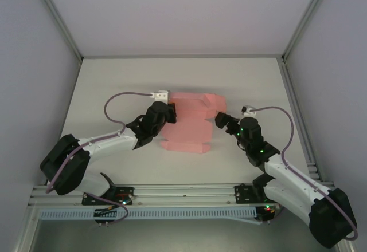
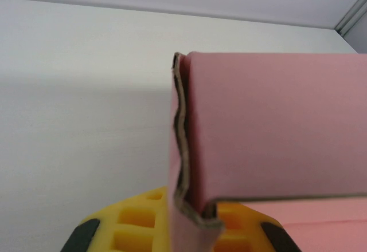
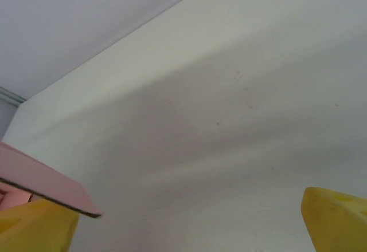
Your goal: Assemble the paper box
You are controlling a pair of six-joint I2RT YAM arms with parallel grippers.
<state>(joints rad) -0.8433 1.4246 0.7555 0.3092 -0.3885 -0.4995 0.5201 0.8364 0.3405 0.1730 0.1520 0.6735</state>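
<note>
- You have the paper box lying mid-table, a pink card piece partly folded; its creases are hard to read from above
- Your left gripper pinches the box's left edge; in the left wrist view the doubled card edge sits between the yellow pads, which the frame cuts off at the bottom
- Your right gripper sits at the box's right edge with its fingers spread wide; a blurred box corner pokes in beside one finger, and you can't tell whether they touch
- Under the box is a plain white table; pale walls with aluminium posts stand behind and beside it
</note>
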